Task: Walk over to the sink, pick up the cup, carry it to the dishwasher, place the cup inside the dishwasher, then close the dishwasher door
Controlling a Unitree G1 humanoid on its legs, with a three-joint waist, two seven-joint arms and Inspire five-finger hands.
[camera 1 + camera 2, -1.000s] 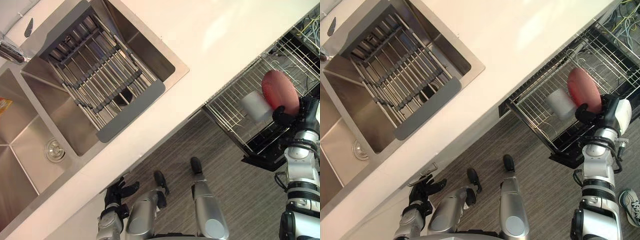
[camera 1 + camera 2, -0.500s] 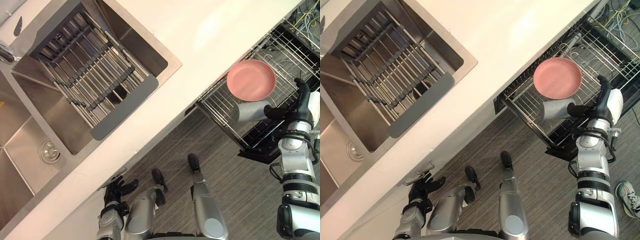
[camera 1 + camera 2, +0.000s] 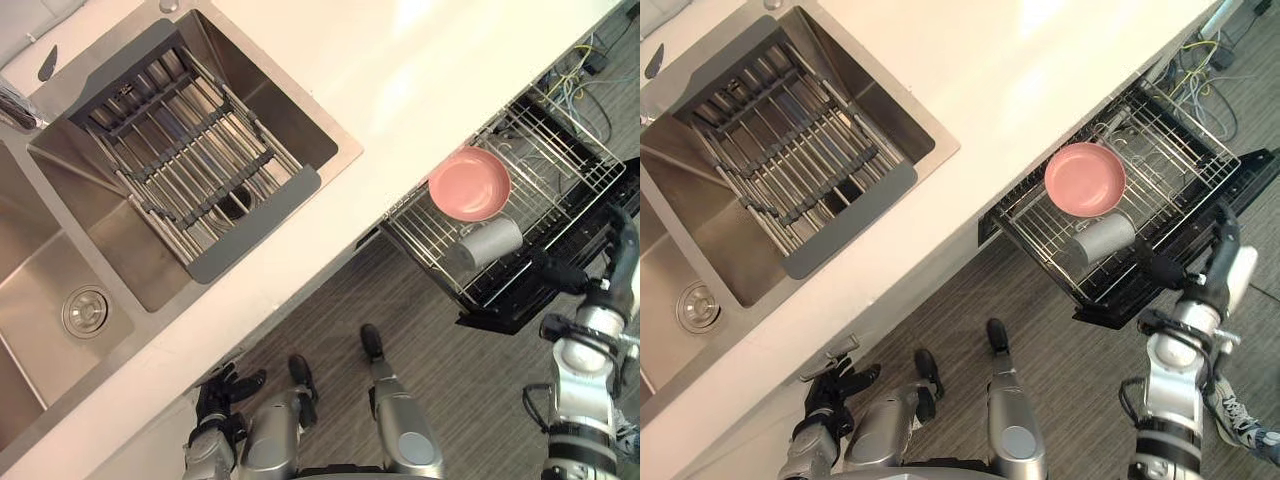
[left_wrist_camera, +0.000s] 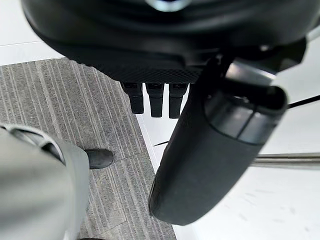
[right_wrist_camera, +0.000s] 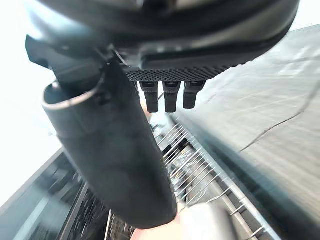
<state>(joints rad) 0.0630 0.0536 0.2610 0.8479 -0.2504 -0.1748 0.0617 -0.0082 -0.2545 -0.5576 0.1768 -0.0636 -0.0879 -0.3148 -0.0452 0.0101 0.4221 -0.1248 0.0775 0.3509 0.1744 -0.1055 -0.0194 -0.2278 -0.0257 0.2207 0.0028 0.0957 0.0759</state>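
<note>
Already lying on its side in the wire dishwasher rack [image 3: 560,160], just beside the round pink bowl [image 3: 468,184], the pale grey cylindrical cup [image 3: 485,243] looks light, rigid and slippery, best gripped round its wall, while the right hand [image 3: 570,277] hovers near with fingers straight and empty.

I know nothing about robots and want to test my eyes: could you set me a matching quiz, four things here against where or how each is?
Things:
1 cup
2 bowl
3 slatted mat
4 left hand

Places or states:
A laid across the sink
B pink, in the dishwasher rack
C lying on its side in that rack
D open, low beside the counter

Pairs: 1-C, 2-B, 3-A, 4-D.
</note>
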